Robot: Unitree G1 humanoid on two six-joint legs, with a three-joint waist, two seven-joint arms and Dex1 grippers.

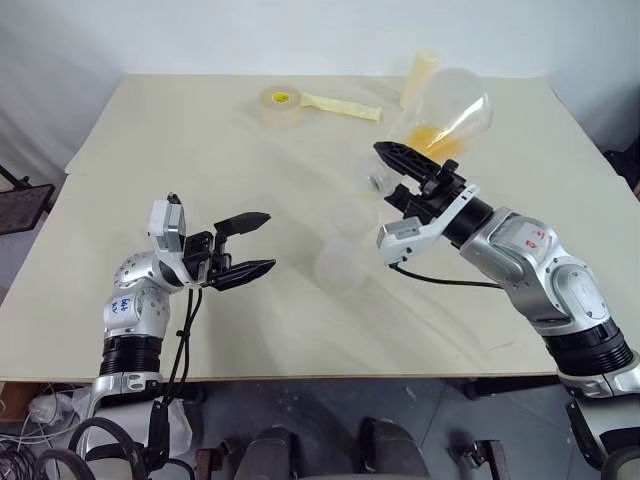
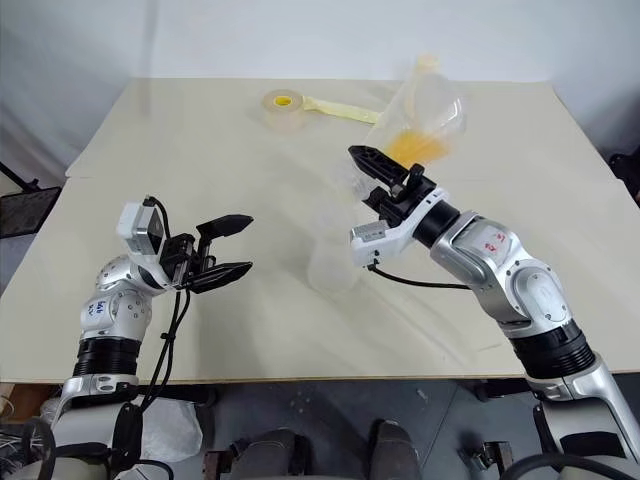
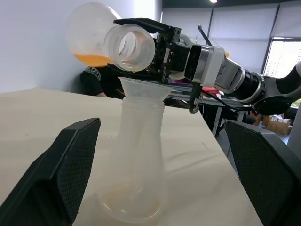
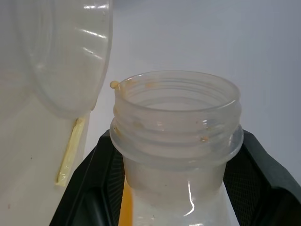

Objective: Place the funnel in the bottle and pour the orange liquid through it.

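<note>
Already the funnel [image 3: 141,89] sits in the bottle [image 3: 137,160] just below the right claw [image 3: 155,47], clamped on a tilted flask [image 3: 101,35]; orange liquid [image 3: 91,59] unpoured. Left claw [image 1: 245,245] gapes empty beside.

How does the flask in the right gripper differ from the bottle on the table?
The held flask is tipped in the right gripper; the bottle stands upright. The held flask holds orange liquid; the bottle looks nearly empty. The bottle carries a funnel; the held flask none. Both are clear.
</note>
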